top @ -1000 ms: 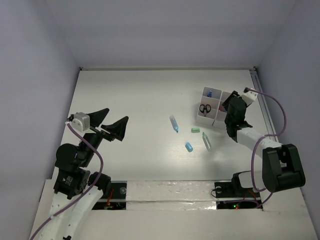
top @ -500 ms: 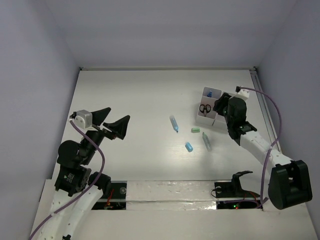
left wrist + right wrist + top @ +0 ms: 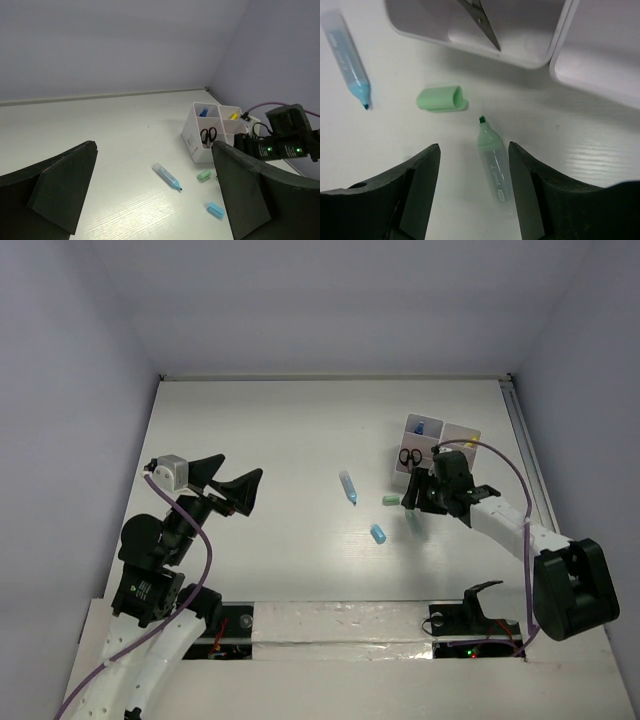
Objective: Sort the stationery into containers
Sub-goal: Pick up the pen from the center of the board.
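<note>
An uncapped green marker [image 3: 492, 162] lies on the table between the jaws of my right gripper [image 3: 472, 155], which is open and hovers just above it, holding nothing. Its green cap [image 3: 441, 98] lies a little beyond the tip. A blue marker [image 3: 348, 60] lies further left, and its blue cap [image 3: 378, 534] rests nearer the arms. The white containers [image 3: 440, 445] hold black-handled scissors [image 3: 409, 455], a blue item and a yellow item. My left gripper [image 3: 232, 490] is wide open and raised over the left side of the table, far from all the stationery.
A white container wall [image 3: 470, 50] stands just beyond the right gripper, with the scissors' blades showing inside. A metal rail [image 3: 525, 440] runs along the table's right edge. Pale walls close in the table at the back and sides.
My right gripper has moved from over the containers down and left to the green marker, and its jaws have widened. The left arm has shifted slightly and stays open.
</note>
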`<state>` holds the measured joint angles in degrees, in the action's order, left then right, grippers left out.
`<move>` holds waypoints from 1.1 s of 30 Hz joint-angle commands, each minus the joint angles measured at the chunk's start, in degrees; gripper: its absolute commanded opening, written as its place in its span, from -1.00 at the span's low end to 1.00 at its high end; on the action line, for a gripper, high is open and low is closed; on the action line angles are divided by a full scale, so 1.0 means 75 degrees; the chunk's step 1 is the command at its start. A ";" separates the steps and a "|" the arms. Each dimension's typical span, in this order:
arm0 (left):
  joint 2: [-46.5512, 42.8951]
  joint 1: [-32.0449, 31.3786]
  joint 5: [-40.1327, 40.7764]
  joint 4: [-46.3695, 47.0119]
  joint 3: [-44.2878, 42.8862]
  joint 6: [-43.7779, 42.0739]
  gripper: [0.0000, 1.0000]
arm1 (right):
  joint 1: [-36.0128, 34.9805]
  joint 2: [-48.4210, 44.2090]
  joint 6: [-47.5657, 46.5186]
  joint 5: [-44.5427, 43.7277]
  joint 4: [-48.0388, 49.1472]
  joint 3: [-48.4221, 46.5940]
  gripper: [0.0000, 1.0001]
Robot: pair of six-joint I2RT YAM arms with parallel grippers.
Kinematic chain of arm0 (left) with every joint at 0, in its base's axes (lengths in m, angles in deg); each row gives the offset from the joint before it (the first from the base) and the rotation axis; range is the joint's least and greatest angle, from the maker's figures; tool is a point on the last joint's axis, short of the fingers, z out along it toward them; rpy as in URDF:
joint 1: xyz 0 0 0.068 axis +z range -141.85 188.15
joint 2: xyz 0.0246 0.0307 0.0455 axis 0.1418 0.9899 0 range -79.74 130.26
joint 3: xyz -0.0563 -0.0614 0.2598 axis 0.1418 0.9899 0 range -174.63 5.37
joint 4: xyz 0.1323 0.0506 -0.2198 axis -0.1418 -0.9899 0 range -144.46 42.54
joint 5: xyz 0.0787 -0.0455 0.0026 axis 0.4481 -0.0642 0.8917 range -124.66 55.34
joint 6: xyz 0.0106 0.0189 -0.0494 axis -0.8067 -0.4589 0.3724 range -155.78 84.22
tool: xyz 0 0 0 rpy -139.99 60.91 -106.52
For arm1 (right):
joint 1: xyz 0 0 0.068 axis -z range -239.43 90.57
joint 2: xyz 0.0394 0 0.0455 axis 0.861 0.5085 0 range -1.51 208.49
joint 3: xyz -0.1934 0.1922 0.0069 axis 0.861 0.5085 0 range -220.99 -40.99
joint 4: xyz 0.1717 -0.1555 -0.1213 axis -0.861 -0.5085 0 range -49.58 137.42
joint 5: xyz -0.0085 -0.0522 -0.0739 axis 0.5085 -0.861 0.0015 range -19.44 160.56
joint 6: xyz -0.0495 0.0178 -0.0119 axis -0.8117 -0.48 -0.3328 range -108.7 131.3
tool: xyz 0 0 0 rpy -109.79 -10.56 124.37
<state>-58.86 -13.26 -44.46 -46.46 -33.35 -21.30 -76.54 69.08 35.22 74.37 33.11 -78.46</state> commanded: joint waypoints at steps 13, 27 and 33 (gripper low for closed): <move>-0.0031 0.0019 -0.0029 0.0289 -0.0181 0.0062 0.98 | -0.0566 0.1041 0.0021 -0.0215 -0.1139 -0.0488 0.43; -0.0159 -0.0332 0.0088 0.0196 -0.0240 0.0003 0.98 | -0.1446 0.2178 0.0713 -0.2102 -0.2323 -0.1261 0.10; -0.0171 -0.0403 0.0135 0.0172 -0.0228 -0.0009 0.98 | -0.1669 0.2892 0.0795 -0.2313 -0.2534 -0.1530 -0.62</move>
<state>-59.40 -15.57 -43.80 -46.94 -33.35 -21.32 -87.99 87.29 39.83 58.92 16.98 -89.67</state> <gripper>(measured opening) 0.990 0.276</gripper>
